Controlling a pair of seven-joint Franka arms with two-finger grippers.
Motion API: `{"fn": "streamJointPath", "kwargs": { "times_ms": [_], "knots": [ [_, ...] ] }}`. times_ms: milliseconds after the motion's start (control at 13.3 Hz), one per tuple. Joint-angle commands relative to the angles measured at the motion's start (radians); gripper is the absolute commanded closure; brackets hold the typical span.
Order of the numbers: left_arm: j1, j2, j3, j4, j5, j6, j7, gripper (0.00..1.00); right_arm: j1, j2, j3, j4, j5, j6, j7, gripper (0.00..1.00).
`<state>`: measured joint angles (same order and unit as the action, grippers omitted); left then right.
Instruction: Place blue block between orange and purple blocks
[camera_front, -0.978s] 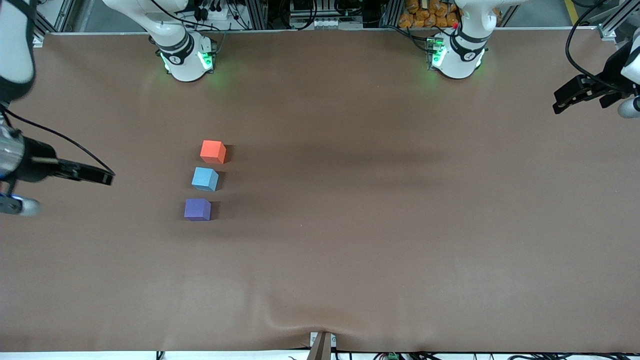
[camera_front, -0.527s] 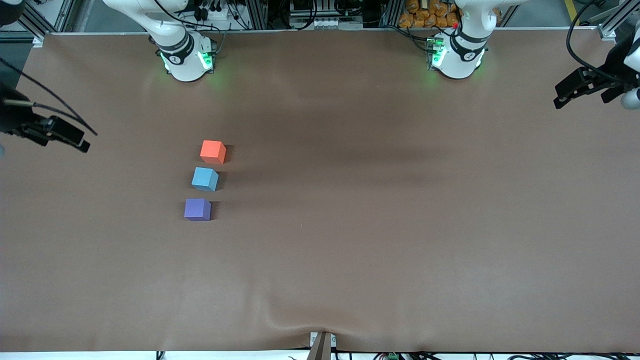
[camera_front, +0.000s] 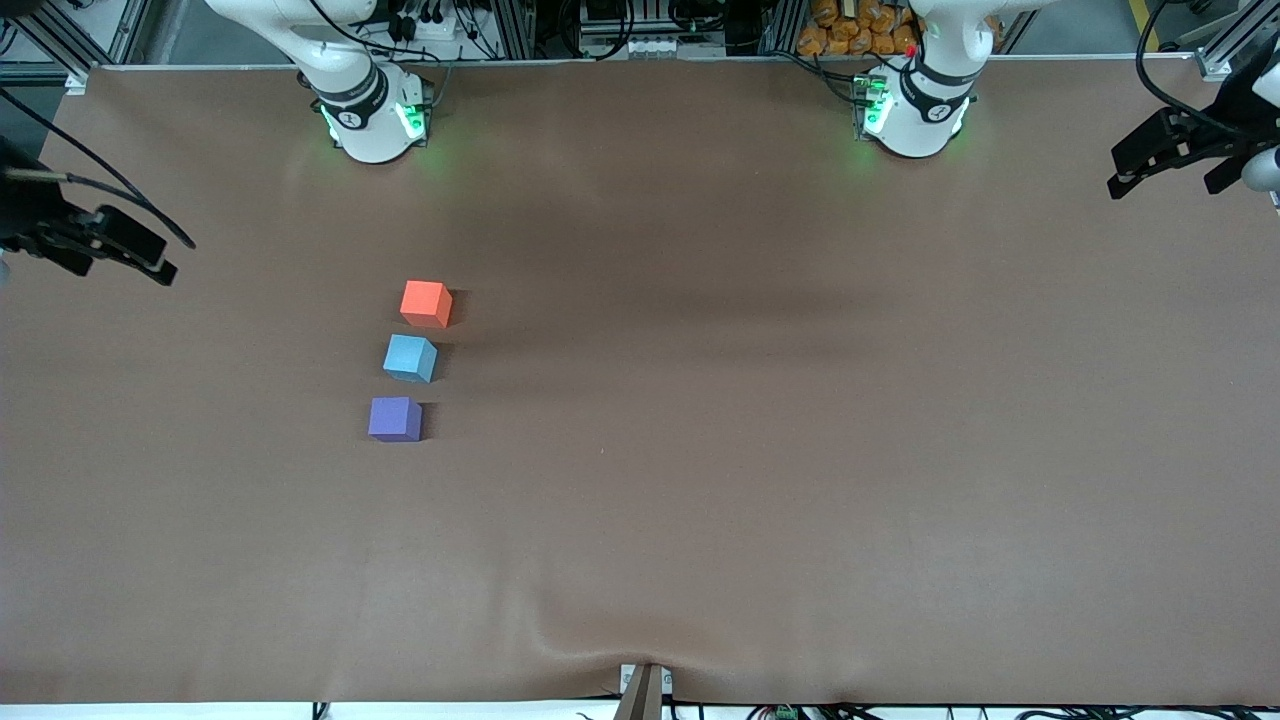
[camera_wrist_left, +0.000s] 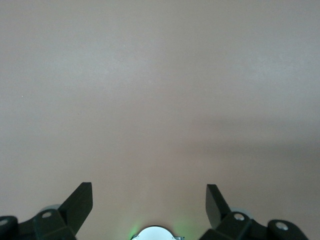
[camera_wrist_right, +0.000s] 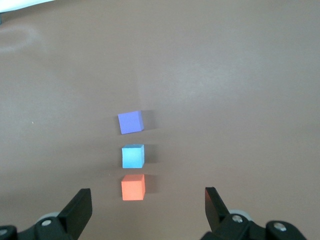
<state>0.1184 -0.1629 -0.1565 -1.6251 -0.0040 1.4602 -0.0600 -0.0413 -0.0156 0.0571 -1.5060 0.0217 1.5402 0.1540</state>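
Note:
The blue block (camera_front: 410, 358) sits on the table between the orange block (camera_front: 426, 303) and the purple block (camera_front: 395, 419), in one short row; the purple one is nearest the front camera. All three also show in the right wrist view: purple (camera_wrist_right: 130, 122), blue (camera_wrist_right: 133, 156), orange (camera_wrist_right: 133, 187). My right gripper (camera_front: 150, 262) is open and empty, up in the air over the table edge at the right arm's end, well away from the row. My left gripper (camera_front: 1135, 170) is open and empty over the table edge at the left arm's end.
The brown table cover (camera_front: 760, 420) has a wrinkle at its edge nearest the front camera. The two arm bases (camera_front: 372, 115) (camera_front: 915, 110) stand along the table edge farthest from the front camera. The left wrist view shows bare cover (camera_wrist_left: 160, 100) and a bit of a white arm base.
My right gripper has pulled back from beside the row toward the table edge at its end and risen. My left gripper has drifted slightly toward its base. The blocks have not moved.

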Motion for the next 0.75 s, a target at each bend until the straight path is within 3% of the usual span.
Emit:
{"fn": "streamJointPath", "kwargs": {
  "times_ms": [0,677],
  "knots": [
    [0.004,-0.007,-0.006,0.020,-0.019,-0.017,0.019,0.00,-0.006,0.017,0.015,0.067,-0.061,-0.045,-0.024,0.00],
    [-0.002,0.003,-0.031,0.045,-0.017,-0.035,0.012,0.00,-0.012,0.013,-0.005,0.064,-0.063,-0.110,-0.163,0.00]
  ]
}}
